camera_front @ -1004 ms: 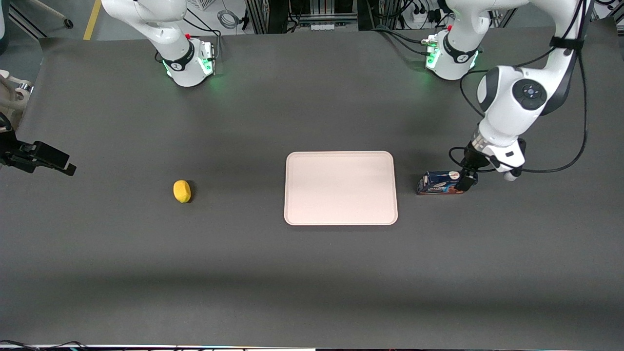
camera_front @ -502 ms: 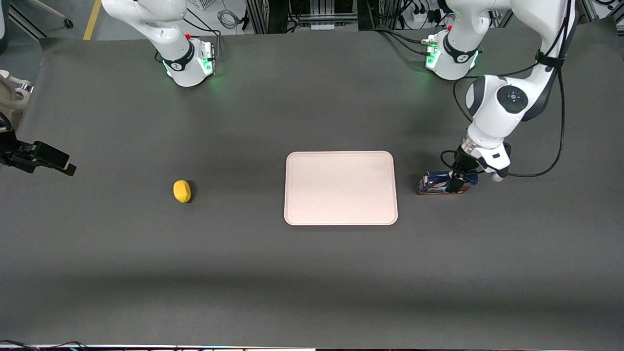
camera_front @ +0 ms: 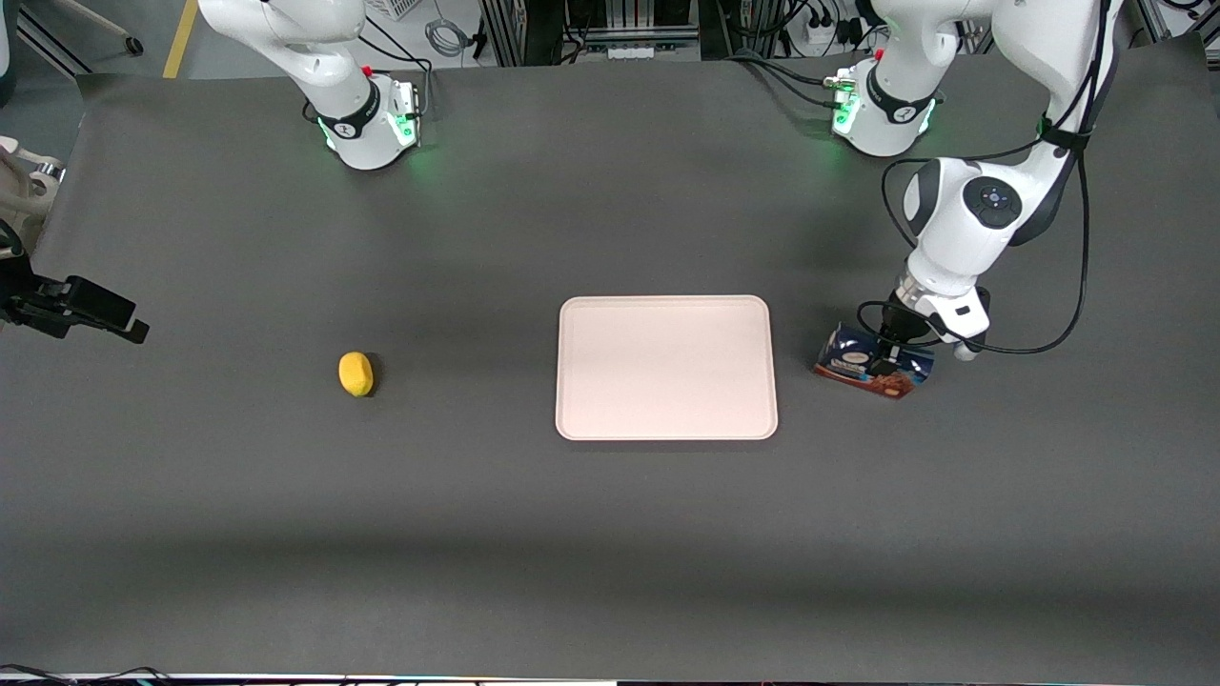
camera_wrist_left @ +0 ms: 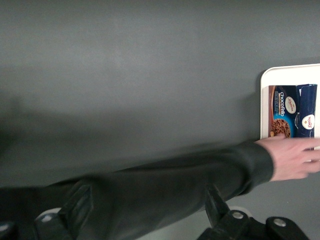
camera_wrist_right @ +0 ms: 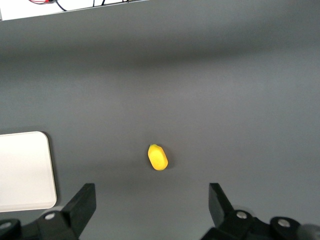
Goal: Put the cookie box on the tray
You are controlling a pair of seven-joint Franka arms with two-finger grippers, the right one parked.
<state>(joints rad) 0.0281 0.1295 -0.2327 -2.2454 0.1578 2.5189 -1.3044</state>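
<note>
In the front view the dark blue cookie box (camera_front: 855,362) sits on the table mat beside the tray (camera_front: 665,367), toward the working arm's end. It is tilted, with its end nearest the tray raised. My left gripper (camera_front: 891,356) comes down onto the box's top and is shut on it. The pale pink tray lies flat with nothing on it. The left wrist view shows something else: a dark sleeve (camera_wrist_left: 150,185) and a hand (camera_wrist_left: 292,157) reach to a cookie box (camera_wrist_left: 295,110) lying on a pale tray corner (camera_wrist_left: 265,100).
A small yellow lemon-shaped object (camera_front: 355,373) lies on the mat toward the parked arm's end, level with the tray. It also shows in the right wrist view as the lemon (camera_wrist_right: 158,157). Both arm bases (camera_front: 882,110) stand at the table's back edge.
My left gripper has shifted a little toward the tray along the box. The box, flat half a second ago, has now turned and tilted in the grip.
</note>
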